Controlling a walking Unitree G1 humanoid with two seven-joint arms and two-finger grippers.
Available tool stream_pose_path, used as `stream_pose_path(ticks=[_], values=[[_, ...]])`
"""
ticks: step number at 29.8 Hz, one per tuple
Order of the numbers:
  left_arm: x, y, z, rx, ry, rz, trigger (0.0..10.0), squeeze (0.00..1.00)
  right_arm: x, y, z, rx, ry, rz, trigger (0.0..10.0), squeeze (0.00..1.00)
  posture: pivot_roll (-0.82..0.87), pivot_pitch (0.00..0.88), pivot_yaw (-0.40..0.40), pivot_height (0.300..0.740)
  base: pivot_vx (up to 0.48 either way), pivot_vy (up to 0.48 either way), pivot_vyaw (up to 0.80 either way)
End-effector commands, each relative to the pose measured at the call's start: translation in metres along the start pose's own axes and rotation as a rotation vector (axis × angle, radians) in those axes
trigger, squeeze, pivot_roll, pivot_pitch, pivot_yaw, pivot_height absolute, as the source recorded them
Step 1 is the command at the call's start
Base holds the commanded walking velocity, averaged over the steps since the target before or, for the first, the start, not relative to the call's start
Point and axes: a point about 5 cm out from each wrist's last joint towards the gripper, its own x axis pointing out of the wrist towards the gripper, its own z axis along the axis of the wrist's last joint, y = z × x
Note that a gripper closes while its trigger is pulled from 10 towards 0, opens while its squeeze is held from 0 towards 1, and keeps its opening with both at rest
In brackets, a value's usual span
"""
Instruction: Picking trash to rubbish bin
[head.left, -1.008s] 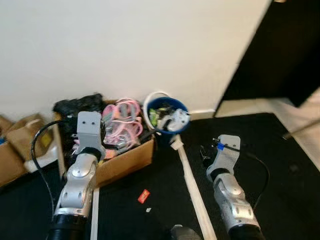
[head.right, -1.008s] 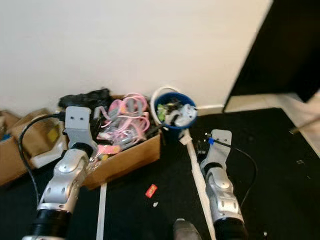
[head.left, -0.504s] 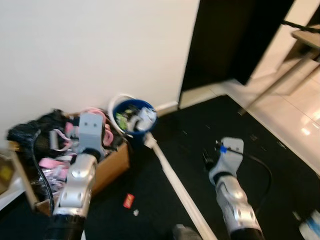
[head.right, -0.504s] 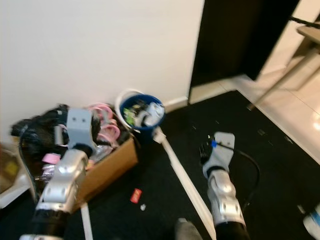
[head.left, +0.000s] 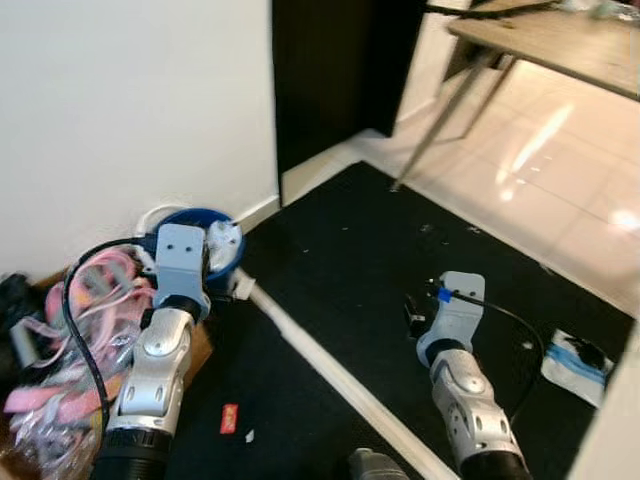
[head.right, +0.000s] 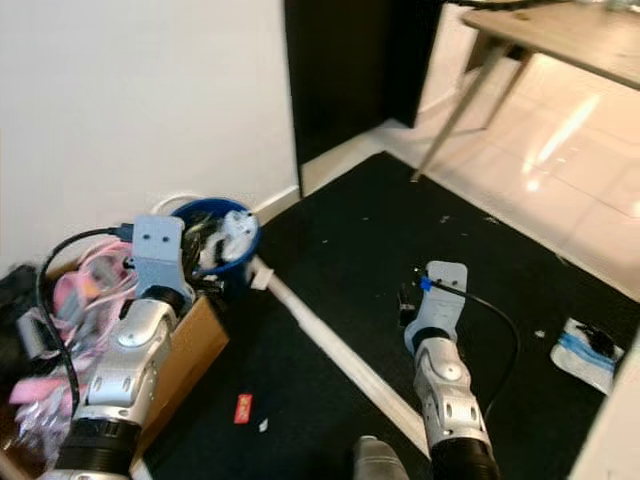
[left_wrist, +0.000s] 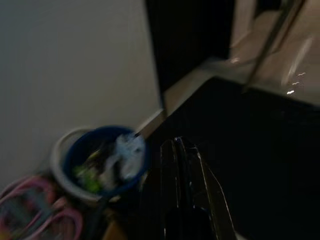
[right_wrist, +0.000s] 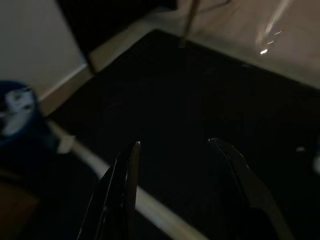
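Note:
A blue rubbish bin (head.left: 196, 222), full of crumpled trash, stands against the white wall; it also shows in the left wrist view as the bin (left_wrist: 105, 156). On the black mat lie a small red scrap (head.left: 229, 418) and, far right, a white and blue packet (head.left: 575, 364). My left gripper (left_wrist: 179, 142) is held low near the bin, its fingers pressed shut with nothing between them. My right gripper (right_wrist: 175, 144) hangs open over bare black mat, holding nothing. The right arm's wrist (head.left: 455, 300) is well short of the packet.
A cardboard box (head.right: 185, 350) of pink hangers and clutter sits left of the bin. A white strip (head.left: 330, 365) runs diagonally across the mat. Beyond the mat are a glossy tiled floor (head.left: 560, 180), a table with slanted legs (head.left: 440, 110) and a dark doorway (head.left: 330, 70).
The camera has swung right: bin and box slid to the left of the picture, and the tiled floor, table and packet came into view. Both arms keep their pose.

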Motion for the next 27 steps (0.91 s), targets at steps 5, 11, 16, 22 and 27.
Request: stream_pose_path(ticks=[5,11,16,22,27], values=[[-0.0021,0.0024,-0.0049,0.012,0.020,0.004,10.0,0.00,-0.0019,0.0013,-0.0051,0.005,0.019,-0.006,10.0,0.00,0.02,0.055,0.023,0.740,0.000,0.000,-0.80],[-0.0016,0.0010,-0.0046,0.014,0.023,0.000,10.0,0.00,-0.0014,0.0021,-0.0049,0.006,0.019,-0.008,10.0,0.00,0.02,0.055,0.026,0.740,0.000,0.000,-0.80],[-0.0003,0.0006,-0.0050,0.008,0.035,0.002,10.0,0.00,-0.0008,0.0031,-0.0048,0.003,0.019,-0.006,10.0,0.00,0.02,0.055,0.029,0.740,0.000,0.000,-0.80],[0.0008,-0.0015,-0.0050,0.008,0.039,-0.007,10.0,0.00,-0.0013,0.0017,-0.0049,0.001,0.017,-0.012,10.0,0.00,0.02,0.057,0.032,0.740,0.000,0.000,-0.80],[0.0006,-0.0016,-0.0051,0.008,0.039,-0.011,10.0,0.00,-0.0020,0.0003,-0.0055,0.001,0.018,-0.019,10.0,0.00,0.02,0.054,0.031,0.740,0.000,0.000,-0.80]])
